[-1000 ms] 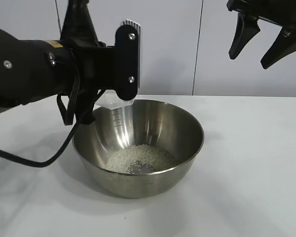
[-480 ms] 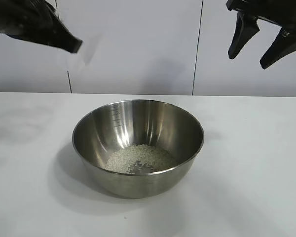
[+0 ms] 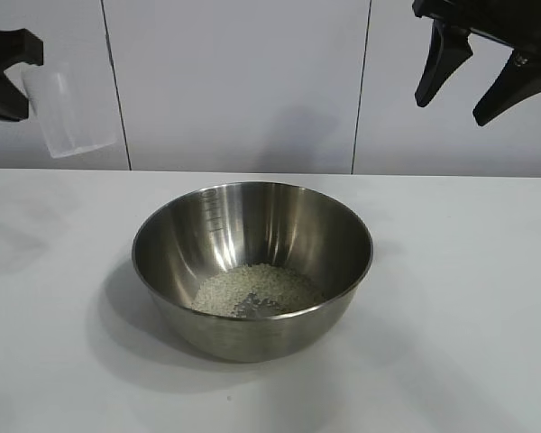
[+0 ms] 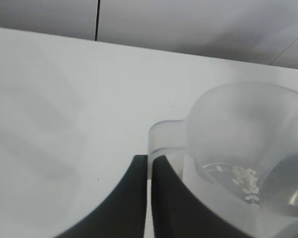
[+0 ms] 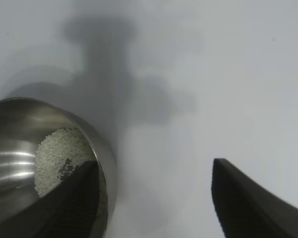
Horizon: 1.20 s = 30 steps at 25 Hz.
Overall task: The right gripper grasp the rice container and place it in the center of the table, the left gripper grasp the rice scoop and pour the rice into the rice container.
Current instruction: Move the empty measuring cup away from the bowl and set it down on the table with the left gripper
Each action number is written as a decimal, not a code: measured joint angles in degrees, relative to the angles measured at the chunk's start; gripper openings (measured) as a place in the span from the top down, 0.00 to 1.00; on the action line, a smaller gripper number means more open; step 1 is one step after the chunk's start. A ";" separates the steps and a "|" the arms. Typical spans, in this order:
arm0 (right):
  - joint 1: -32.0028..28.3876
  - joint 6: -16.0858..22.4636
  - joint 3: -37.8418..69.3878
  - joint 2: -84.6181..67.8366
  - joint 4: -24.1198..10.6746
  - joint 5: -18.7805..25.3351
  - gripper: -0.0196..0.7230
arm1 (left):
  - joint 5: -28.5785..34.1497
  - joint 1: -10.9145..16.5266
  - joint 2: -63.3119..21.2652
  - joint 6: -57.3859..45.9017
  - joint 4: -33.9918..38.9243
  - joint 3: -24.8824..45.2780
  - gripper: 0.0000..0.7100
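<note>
The rice container [image 3: 252, 338], a shiny steel bowl, stands in the middle of the white table [image 3: 469, 298] with a low heap of rice [image 3: 252, 289] in its bottom. High at the far left, clear of the bowl, my left gripper [image 3: 13, 77] is shut on the handle of the rice scoop [image 3: 69, 113]. In the left wrist view the left gripper [image 4: 149, 166] pinches the handle of the rice scoop [image 4: 238, 129], which holds only a few grains of rice [image 4: 246, 183]. My right gripper [image 3: 453, 106] hangs open and empty, high at the back right. In the right wrist view the right gripper [image 5: 153, 166] is above bare table beside the rice container [image 5: 105, 163].
A pale panelled wall [image 3: 243, 81] runs behind the table. White tabletop surrounds the bowl on every side.
My left arm has pulled away from above the bowl, to the far left, carrying the scoop. The right gripper and the bowl have stayed put.
</note>
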 joint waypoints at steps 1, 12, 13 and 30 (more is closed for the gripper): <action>0.00 0.00 0.00 0.00 0.01 0.00 0.37 | -0.79 0.27 0.79 0.55 -0.11 0.18 0.99; 0.00 0.00 0.00 0.00 0.06 -1.14 0.37 | -22.47 -3.61 11.39 0.63 7.54 7.08 0.99; 0.00 0.00 0.00 0.00 0.06 -1.34 0.37 | -24.50 -4.56 11.62 -2.62 10.64 7.54 0.99; 0.00 0.00 0.00 0.00 0.17 -1.66 0.37 | -48.87 -7.61 19.17 -43.93 45.51 18.33 0.99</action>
